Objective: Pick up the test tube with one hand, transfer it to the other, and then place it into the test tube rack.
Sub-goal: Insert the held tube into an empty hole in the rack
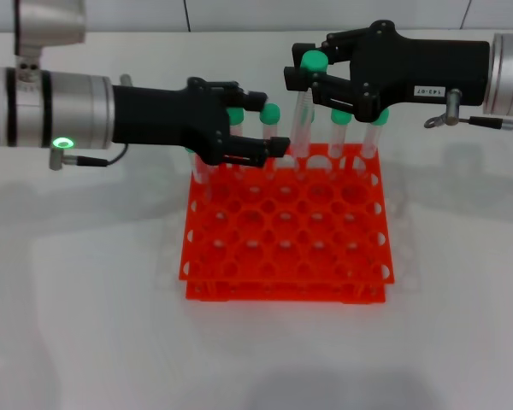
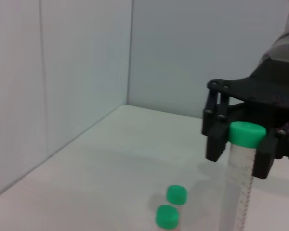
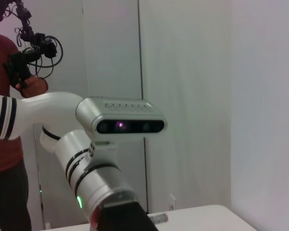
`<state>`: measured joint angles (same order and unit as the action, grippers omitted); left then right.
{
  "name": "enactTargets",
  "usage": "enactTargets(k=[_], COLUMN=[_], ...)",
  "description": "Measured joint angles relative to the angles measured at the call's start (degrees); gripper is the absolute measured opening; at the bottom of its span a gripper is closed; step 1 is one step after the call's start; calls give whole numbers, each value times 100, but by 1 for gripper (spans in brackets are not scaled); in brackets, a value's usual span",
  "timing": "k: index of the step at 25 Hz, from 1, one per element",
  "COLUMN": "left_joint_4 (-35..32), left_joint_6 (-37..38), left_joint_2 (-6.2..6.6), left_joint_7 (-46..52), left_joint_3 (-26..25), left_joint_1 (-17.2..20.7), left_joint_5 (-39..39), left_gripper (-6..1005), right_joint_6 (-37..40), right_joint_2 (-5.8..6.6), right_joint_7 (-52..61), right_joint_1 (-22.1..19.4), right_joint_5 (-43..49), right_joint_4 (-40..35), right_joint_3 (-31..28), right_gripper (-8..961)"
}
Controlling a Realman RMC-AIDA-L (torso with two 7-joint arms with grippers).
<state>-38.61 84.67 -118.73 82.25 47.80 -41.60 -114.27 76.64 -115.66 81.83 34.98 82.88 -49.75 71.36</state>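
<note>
I have the white surface carrying one big item, the test tube rack, sitting centre with its far row loaded and every nearer hole bare but one at the left of the second row, which leaves me plenty of open holes to drop into. Along that far edge stand green-capped tubes: a couple near the middle, and more toward the right under the right arm; I cannot count them exactly because both arms cover part of the row. The right tool, the labelled one, reaches in from the right above the far middle of the rack and is pinching the test tube just under its green cap, so the tube hangs upright with its clear body pointing down at the rack, the pose I would want for a straight drop into a hole. The left wrist view confirms it: black fingers clamp either side of the capped tube. The left tool sits just left of that tube, over the rack's far left part, its fingers spread and holding nothing, apart from the tube. I judge the handover done and placement pending; its lower end looks close to the top tier.
</note>
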Motion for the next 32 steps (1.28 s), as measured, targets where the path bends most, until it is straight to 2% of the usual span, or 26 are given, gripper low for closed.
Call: enactTargets(k=[9,16,21,26,32], left_joint_4=[-967,-1719,-2145,-2533,-2929], left_joint_6=[243,519,827,1366,1799], left_joint_2=[-10,27,129,238,254], left_joint_7=[753,1309,1546,1917,2165], left_joint_3=[19,26,28,12,-25], left_joint_1=[398,767,980,1072,1290], left_joint_5=[-8,-46,-107,-544,-1157], left_gripper=[874,874,874,873,873], right_joint_6=[-9,-9,-9,-94,-321], right_joint_2=[0,-14,-28,-35,-36], right_joint_7=[-5,-4,-5,-29,-40], right_joint_1=[-9,-23,-43,-52,-38], right_joint_5=[0,0,-43,-171,-354], right_joint_4=[1,3,44,63,14], right_joint_3=[0,0,16,178,499], right_gripper=[266,266,266,266,266])
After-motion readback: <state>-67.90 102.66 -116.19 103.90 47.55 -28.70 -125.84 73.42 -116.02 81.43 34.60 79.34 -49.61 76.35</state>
